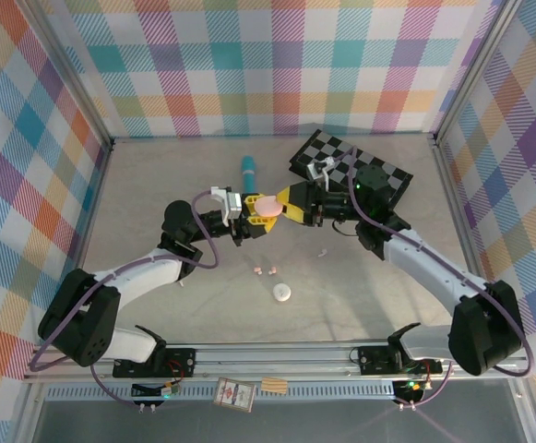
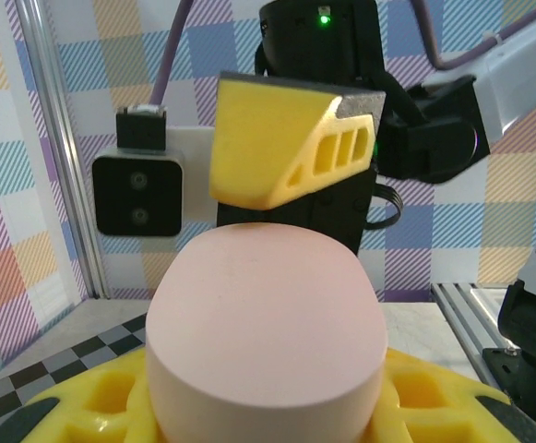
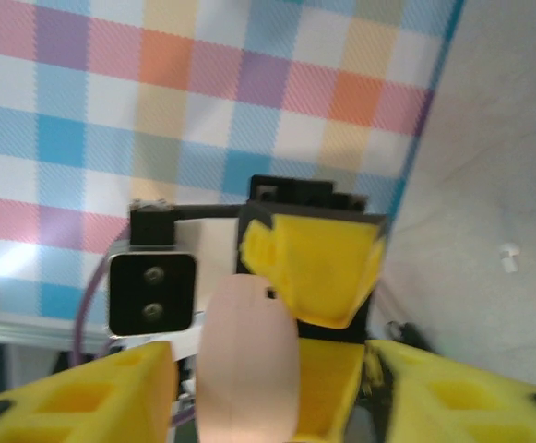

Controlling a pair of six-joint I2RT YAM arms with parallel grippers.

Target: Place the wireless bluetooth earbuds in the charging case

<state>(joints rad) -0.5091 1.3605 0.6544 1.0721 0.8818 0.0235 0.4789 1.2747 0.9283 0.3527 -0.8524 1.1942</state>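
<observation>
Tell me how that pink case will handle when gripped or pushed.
The pink case looks rigid, smooth and rounded, so it may slip from a pinch. Probably light: the left pincer holds it aloft. On the table it would likely skid or rock if nudged.

both arms reach inward, elbows out, wrists facing each other at centre. left gripper (image 1: 256, 215) clamped on pink case (image 1: 268, 209); right gripper (image 1: 283, 206) jaws spread apart.
</observation>
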